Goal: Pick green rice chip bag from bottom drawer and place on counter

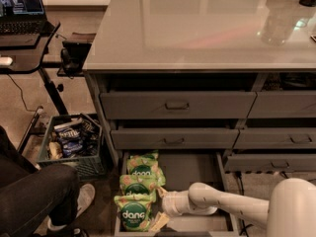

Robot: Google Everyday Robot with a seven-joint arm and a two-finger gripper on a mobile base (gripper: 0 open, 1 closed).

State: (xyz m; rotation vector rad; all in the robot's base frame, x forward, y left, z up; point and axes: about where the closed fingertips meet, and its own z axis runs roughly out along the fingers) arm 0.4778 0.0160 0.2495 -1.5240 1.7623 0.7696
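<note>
- Currently at the reach-in stage: the bottom drawer [192, 171] stands pulled out and nothing is lifted yet.
- Three green rice chip bags [138, 184] lie in a row along the drawer's left side. The front bag [133, 214] is nearest the front rim, the back bag [144, 165] is up by the cabinet, and the middle bag sits between, overlapping its neighbours.
- The gripper [159, 207] is down inside the drawer, just right of the front bag. The arm [232, 209] comes in low from the right.
- The pincer looks spread: one fingertip sits up near the middle bag's right edge, the other low by the front bag's right corner. It isn't pinching anything, as far as I can see. I can't tell whether either tip touches a bag.
- The counter [197, 28] has no bag on it.
- Done, by my read: drawer open, gripper lined up at the bags.
- Left: close on one bag, lift it clear of the drawer, carry it up past the upper drawer fronts, set it on the counter, let go.
- Watch-out: the bags overlap and the film probably slips, so a grab at the edge may drag a neighbour or lose hold.
- Nearby, not involved: a snack crate [74, 142] on the floor to the left, and a seated person's leg [34, 194] beside it.
</note>
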